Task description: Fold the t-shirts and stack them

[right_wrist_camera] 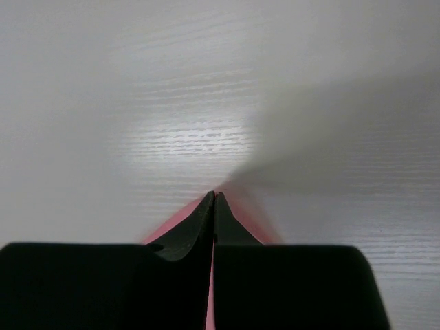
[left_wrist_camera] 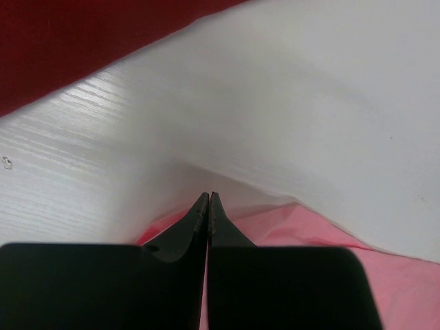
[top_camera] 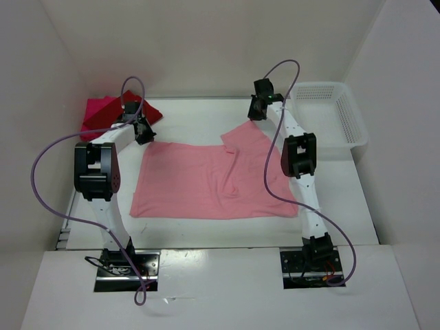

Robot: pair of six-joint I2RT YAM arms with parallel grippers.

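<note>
- A salmon-pink t-shirt point(top_camera: 206, 182) lies spread flat in the middle of a white worktop point(top_camera: 199, 124). One short sleeve points toward the far right.
- The left arm's fingers point(left_wrist_camera: 196, 220) are pressed together at the shirt's far left corner. Pink cloth shows at both sides of the tips and as a thin line between them, so they pinch the fabric edge.
- The right arm's fingers point(right_wrist_camera: 203, 216) are likewise pressed together at the far right sleeve, with a sliver of pink cloth caught between them.
- In both wrist views the black finger housings fill the lower part of the picture and hide most of the shirt. How much cloth is gripped cannot be made out.
- From above, each arm's own wrist covers its fingertips.
- A red and magenta heap point(top_camera: 100, 111) of cloth sits at the far left corner, partly behind the left arm. Where one garment ends and the next begins is unclear.
- A band of dark red cloth point(left_wrist_camera: 82, 41) is cut off by the top left of the left wrist view.
- A white mesh basket point(top_camera: 354, 117) stands at the far right.
</note>
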